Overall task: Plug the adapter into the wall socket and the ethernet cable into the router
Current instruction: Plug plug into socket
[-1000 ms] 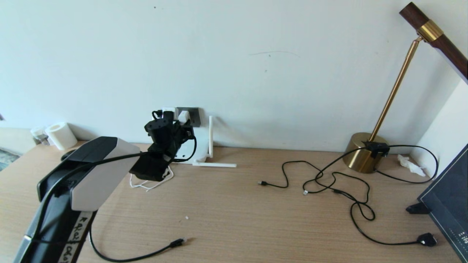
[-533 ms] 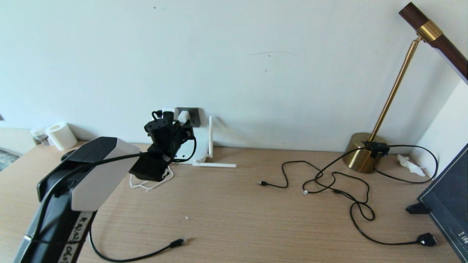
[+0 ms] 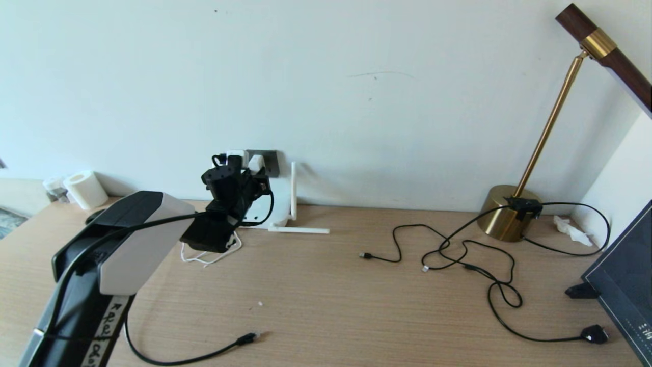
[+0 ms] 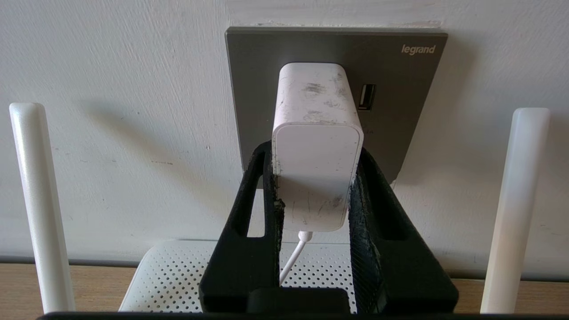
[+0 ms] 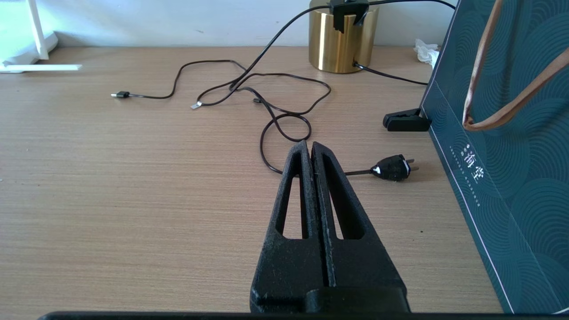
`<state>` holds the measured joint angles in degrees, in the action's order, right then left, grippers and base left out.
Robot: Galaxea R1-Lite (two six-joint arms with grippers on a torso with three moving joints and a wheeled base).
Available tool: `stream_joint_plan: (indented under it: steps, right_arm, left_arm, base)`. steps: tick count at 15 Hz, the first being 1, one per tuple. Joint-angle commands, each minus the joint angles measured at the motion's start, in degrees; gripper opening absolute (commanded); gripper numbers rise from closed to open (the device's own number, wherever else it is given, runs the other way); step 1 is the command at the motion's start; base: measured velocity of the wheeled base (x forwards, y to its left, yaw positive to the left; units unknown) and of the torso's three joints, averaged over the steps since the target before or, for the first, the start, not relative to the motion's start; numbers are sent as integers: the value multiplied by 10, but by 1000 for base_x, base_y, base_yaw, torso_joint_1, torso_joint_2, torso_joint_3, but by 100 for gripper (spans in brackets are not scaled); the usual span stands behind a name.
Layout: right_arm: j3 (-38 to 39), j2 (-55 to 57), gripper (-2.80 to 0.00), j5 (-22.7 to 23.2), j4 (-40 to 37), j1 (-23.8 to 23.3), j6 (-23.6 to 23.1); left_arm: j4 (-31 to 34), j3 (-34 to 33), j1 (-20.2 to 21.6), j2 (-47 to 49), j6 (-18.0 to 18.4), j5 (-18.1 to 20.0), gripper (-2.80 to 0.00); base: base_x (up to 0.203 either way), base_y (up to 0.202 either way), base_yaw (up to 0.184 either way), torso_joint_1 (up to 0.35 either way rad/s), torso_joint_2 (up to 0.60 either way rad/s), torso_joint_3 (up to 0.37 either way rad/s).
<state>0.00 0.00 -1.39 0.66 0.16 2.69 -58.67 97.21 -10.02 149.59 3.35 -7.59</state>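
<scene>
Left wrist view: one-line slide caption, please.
Left gripper clamps the adapter against the wall socket, above the router.

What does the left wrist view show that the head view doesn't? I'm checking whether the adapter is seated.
Only the left wrist view shows the left end effector clamped on the adapter, whose far end meets the wall socket; full seating can't be judged. It also shows the plate's brand lettering and small side port. Only the head view shows the ethernet cable lying loose on the desk, its plug unconnected, and the brass lamp. Both show the router below the socket.
</scene>
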Motion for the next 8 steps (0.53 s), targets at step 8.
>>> stream_joint_plan:
  steps: [8]
  right_arm:
    - [0, 1, -280, 0, 0, 0, 0]
  left_arm:
    - [4, 10, 0, 4, 0, -3, -280]
  base:
    - [0, 0, 0, 0, 0, 0]
